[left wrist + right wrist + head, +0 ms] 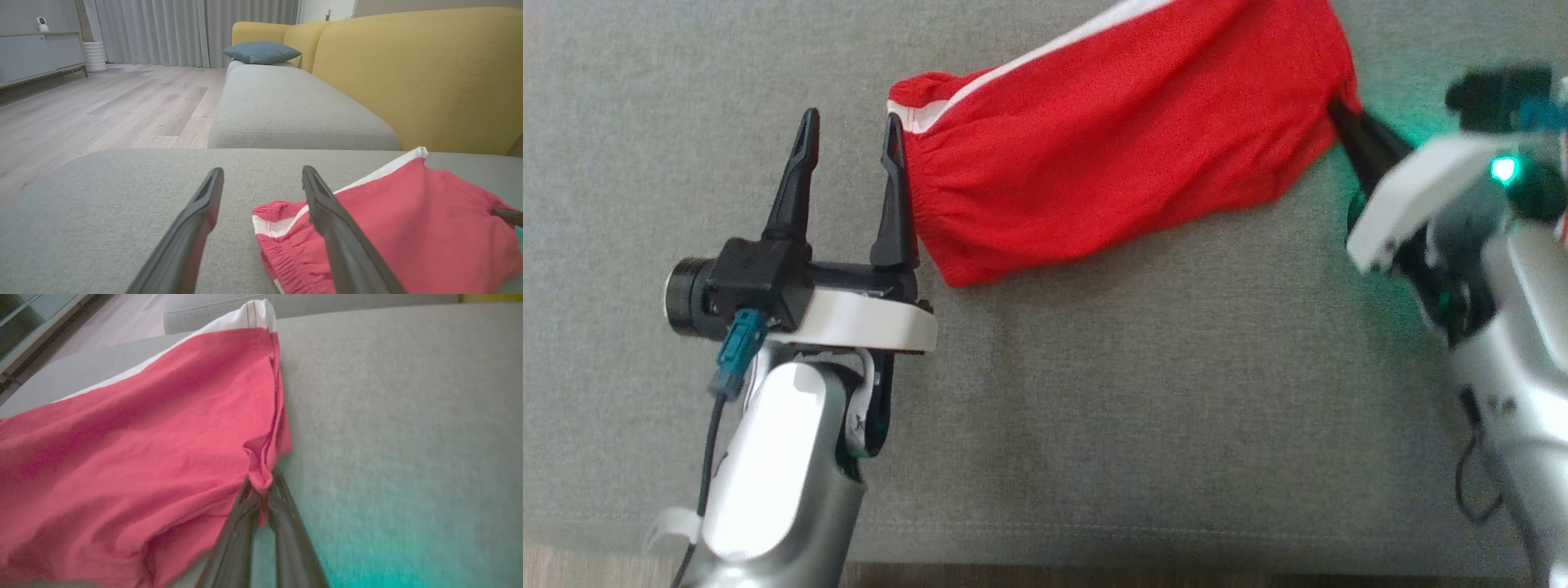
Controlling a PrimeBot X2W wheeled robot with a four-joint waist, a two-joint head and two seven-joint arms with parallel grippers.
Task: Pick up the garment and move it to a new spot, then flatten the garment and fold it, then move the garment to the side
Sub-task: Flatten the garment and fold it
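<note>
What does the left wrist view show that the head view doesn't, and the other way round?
Left wrist view adds the room: yellow sofa back, blue cushion, wood floor, curtains.
Head view adds the arms: the green light on the right arm and the left arm's forearm.
Shared: the red garment on the grey seat, the left gripper open beside its gathered end, and the right gripper shut on the opposite end.
</note>
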